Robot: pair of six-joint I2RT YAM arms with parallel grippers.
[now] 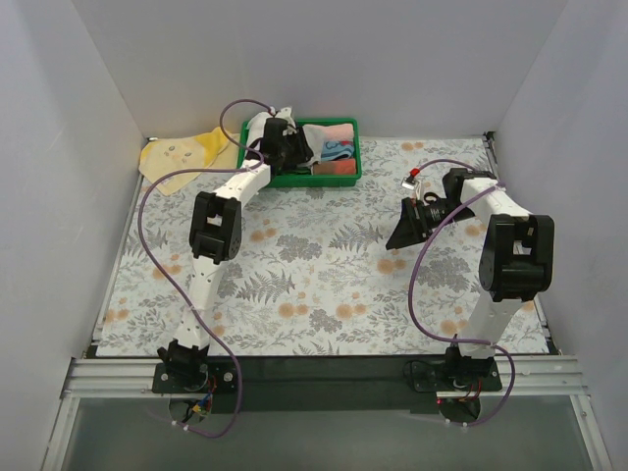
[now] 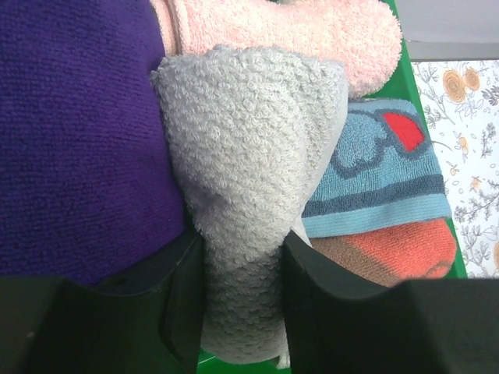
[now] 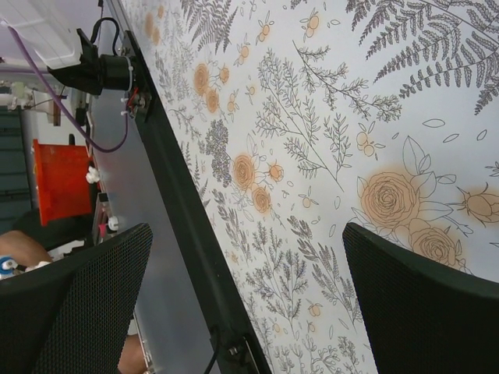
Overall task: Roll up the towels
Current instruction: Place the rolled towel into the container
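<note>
My left gripper (image 1: 290, 149) reaches into the green basket (image 1: 345, 177) at the back. In the left wrist view its fingers (image 2: 185, 300) are partly open around the light grey towel (image 2: 249, 179), which stands bunched between them. The pale yellow towel (image 1: 182, 155) with small printed marks lies spread at the table's back left, outside the basket. My right gripper (image 1: 404, 235) hangs open and empty over the floral table at the right; its fingers (image 3: 421, 304) stand wide apart with only the tablecloth between them.
In the basket, a purple cloth (image 2: 78, 132) lies left of the grey towel, a pink cloth (image 2: 304, 31) behind it, a blue and orange cloth (image 2: 382, 195) to its right. White walls enclose the floral table (image 1: 324, 285). A black rail (image 1: 324, 378) runs along the near edge.
</note>
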